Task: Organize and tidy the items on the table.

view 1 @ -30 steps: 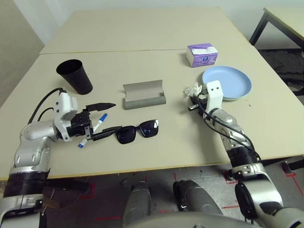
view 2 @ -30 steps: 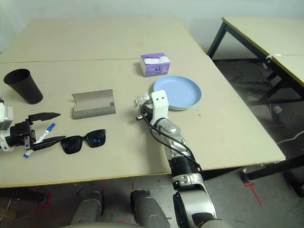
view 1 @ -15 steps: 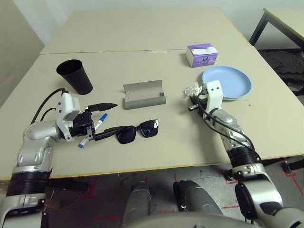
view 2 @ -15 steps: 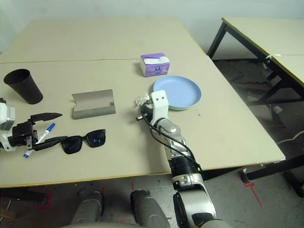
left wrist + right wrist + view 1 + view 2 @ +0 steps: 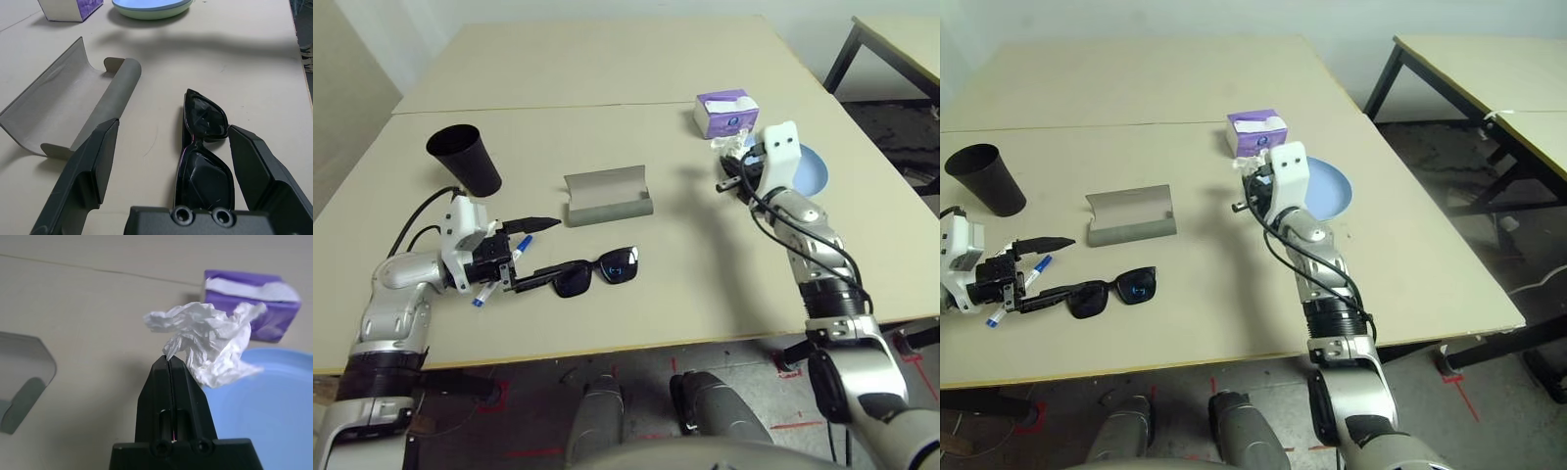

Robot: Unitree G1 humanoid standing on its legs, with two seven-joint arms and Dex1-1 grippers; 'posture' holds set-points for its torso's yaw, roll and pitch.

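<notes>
My left gripper (image 5: 539, 249) is open low over the table (image 5: 607, 88). The black sunglasses (image 5: 599, 271) lie just ahead of it, one end between its fingers (image 5: 93, 166). A white pen with a blue cap (image 5: 520, 248) lies under that gripper. The open grey glasses case (image 5: 607, 196) sits behind the sunglasses, and the black cup (image 5: 465, 159) stands at the far left. My right gripper (image 5: 168, 363) is shut on the white tissue wad (image 5: 210, 340). It holds the wad in the air at the left edge of the blue plate (image 5: 815, 168).
The purple-and-white tissue box (image 5: 724, 113) stands just behind the raised right gripper. A seam runs across the table behind the cup. Another table with black legs (image 5: 1489, 69) stands off to the right.
My right gripper has risen off the table with the tissue wad and moved back toward the tissue box. My left gripper has crept a little closer to the sunglasses.
</notes>
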